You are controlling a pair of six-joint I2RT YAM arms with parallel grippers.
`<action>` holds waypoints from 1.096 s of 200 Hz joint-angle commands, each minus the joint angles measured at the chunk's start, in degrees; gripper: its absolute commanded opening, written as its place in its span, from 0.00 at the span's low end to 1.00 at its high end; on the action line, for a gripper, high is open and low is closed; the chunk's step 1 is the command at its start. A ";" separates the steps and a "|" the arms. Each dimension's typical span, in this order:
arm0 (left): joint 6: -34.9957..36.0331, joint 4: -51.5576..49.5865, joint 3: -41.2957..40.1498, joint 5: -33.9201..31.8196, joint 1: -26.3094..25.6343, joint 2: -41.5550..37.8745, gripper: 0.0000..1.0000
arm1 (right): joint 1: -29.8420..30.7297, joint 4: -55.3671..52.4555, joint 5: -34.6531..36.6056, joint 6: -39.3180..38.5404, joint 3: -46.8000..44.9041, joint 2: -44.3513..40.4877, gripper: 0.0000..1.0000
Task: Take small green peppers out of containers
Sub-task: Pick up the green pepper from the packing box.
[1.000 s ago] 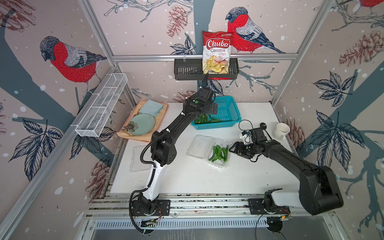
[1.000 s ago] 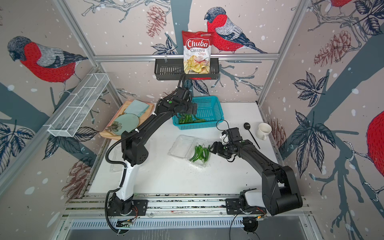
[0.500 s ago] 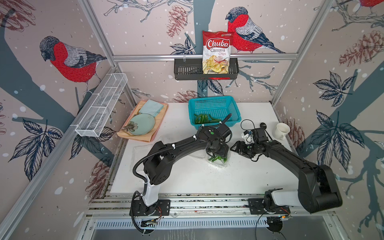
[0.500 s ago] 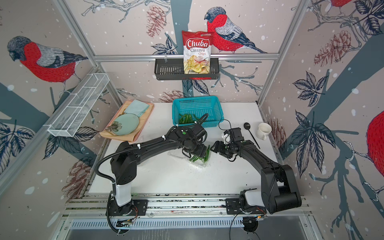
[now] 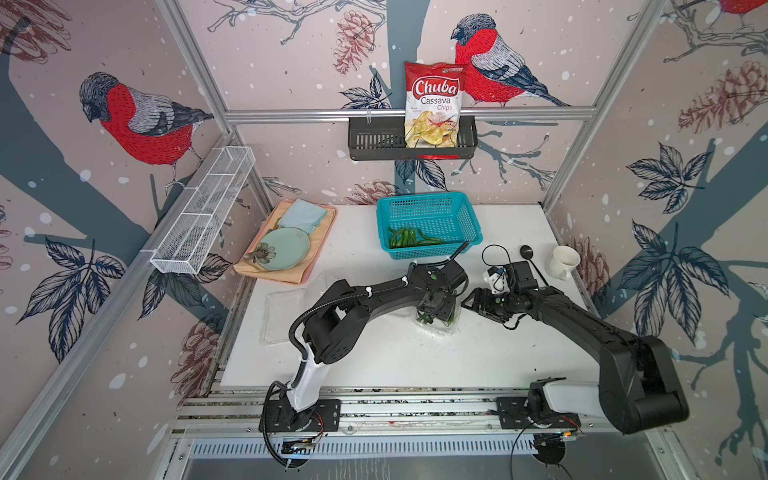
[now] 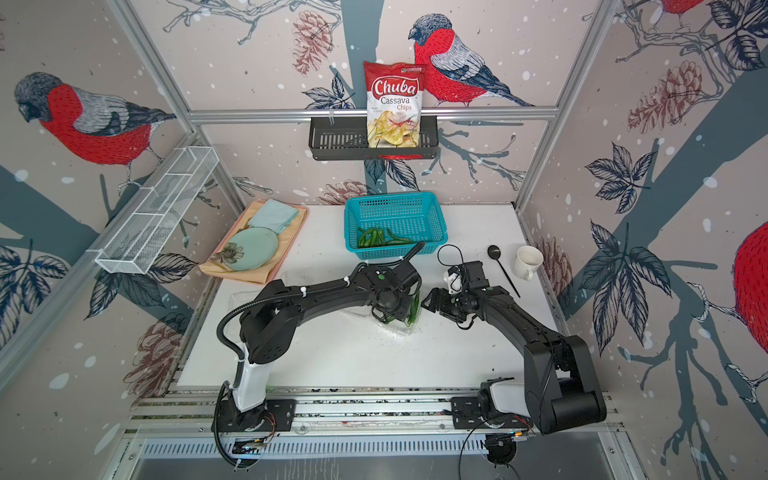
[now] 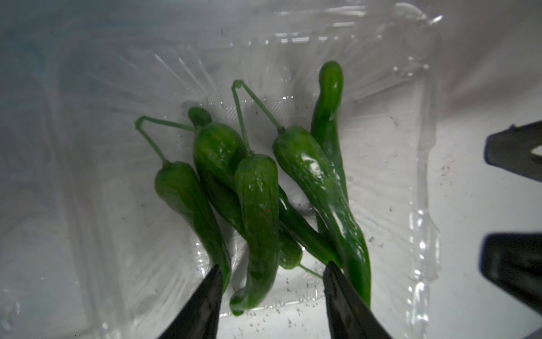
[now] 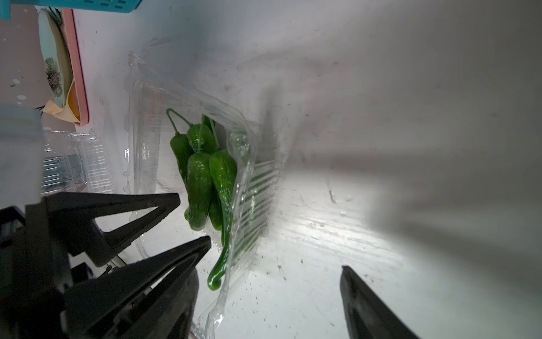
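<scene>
Several small green peppers (image 7: 258,205) lie in an open clear container (image 5: 446,328) at mid-table. My left gripper (image 7: 272,268) points down into it, open. Its fingertips straddle one pepper's tip without pressing it. In a top view the left gripper (image 5: 434,311) hides most of those peppers. My right gripper (image 5: 471,301) is open, low at the container's right side, gripping nothing. The right wrist view shows the peppers (image 8: 202,182) through the clear wall, with the right gripper (image 8: 267,293) over bare table. More peppers (image 5: 411,237) lie in the teal basket (image 5: 428,199). A second clear container (image 5: 282,316) sits empty at the left.
A white mug (image 5: 563,262) and a black spoon (image 5: 528,252) are at the back right. A green plate (image 5: 284,248) and a cloth rest on an orange tray at the back left. A chips bag (image 5: 434,104) stands in the black wall basket. A white wire shelf (image 5: 199,216) hangs on the left wall.
My left arm came from the teal basket down into the container with peppers, and its jaws narrowed round one. The right arm barely moved.
</scene>
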 commanded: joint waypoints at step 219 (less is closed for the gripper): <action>3.79 -4.34 5.90 -9.08 0.62 -10.45 0.12 | -0.05 0.30 0.32 0.18 -1.39 -1.94 0.76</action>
